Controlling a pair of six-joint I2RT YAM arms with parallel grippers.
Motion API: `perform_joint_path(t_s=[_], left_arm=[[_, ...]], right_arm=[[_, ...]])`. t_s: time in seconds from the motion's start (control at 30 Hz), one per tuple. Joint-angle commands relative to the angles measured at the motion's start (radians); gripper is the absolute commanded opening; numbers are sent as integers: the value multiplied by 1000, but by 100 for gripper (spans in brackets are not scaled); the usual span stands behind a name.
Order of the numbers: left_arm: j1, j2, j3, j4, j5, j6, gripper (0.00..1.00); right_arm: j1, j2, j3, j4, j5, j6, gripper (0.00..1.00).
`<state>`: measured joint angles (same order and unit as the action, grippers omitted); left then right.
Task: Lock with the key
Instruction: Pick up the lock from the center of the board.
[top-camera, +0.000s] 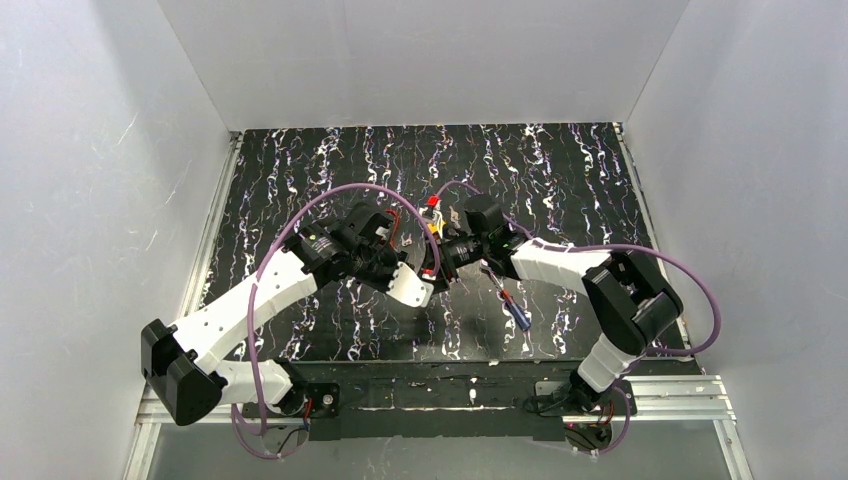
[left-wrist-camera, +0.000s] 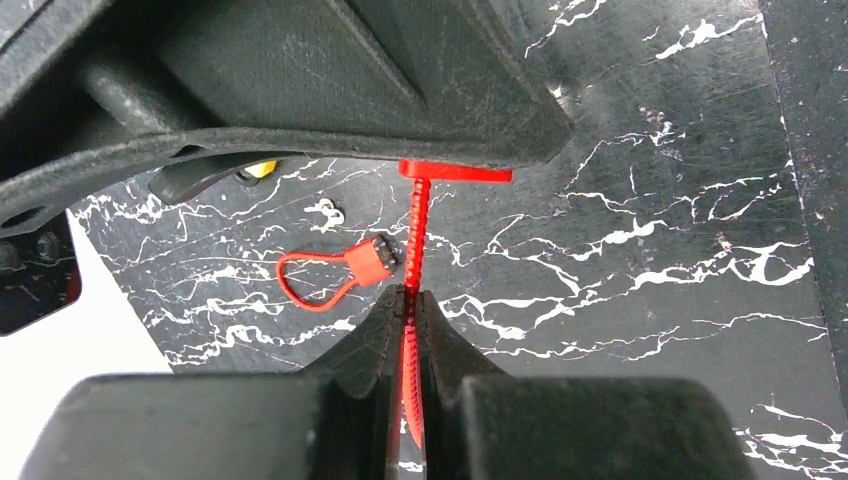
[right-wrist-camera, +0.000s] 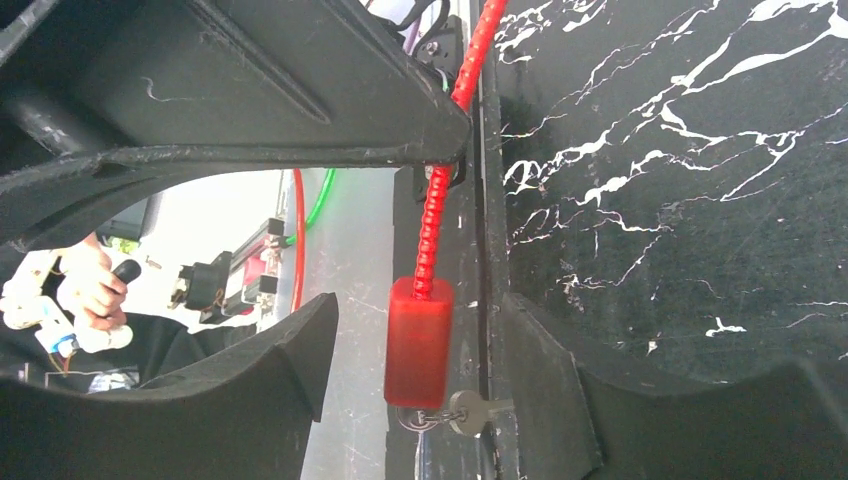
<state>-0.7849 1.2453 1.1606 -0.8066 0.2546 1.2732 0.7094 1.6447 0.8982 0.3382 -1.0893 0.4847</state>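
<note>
In the left wrist view my left gripper (left-wrist-camera: 410, 300) is shut on the lock's red ribbed cable (left-wrist-camera: 417, 235), which runs up to a flat red end (left-wrist-camera: 455, 172). The right wrist view shows the red lock body (right-wrist-camera: 419, 342) hanging from that cable (right-wrist-camera: 430, 220) between the fingers of my right gripper (right-wrist-camera: 420, 330). The jaws stand open, with a gap on each side of the body. A small silver key (right-wrist-camera: 470, 411) dangles on a ring under the lock body. In the top view both grippers meet around the lock (top-camera: 433, 203) at the middle of the table.
A second red loop lock (left-wrist-camera: 340, 275) lies on the black marbled table (left-wrist-camera: 650, 250). A blue and red tool (top-camera: 513, 307) lies near the right arm. White walls enclose the table on three sides. A person (right-wrist-camera: 90, 300) sits beyond the near edge.
</note>
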Motion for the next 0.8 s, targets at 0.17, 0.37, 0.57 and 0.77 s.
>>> perform_joint_path(t_s=[0.17, 0.37, 0.57, 0.77], left_arm=[[-5, -41, 35, -1, 40, -18, 0], [-5, -40, 33, 1, 44, -11, 0], [-5, -37, 38, -3, 50, -6, 0], [-5, -46, 28, -18, 61, -30, 0]], right_arm=[[11, 33, 7, 109, -54, 70, 58], [25, 38, 8, 109, -71, 68, 54], [31, 44, 11, 110, -83, 67, 43], [30, 37, 24, 97, -87, 51, 21]])
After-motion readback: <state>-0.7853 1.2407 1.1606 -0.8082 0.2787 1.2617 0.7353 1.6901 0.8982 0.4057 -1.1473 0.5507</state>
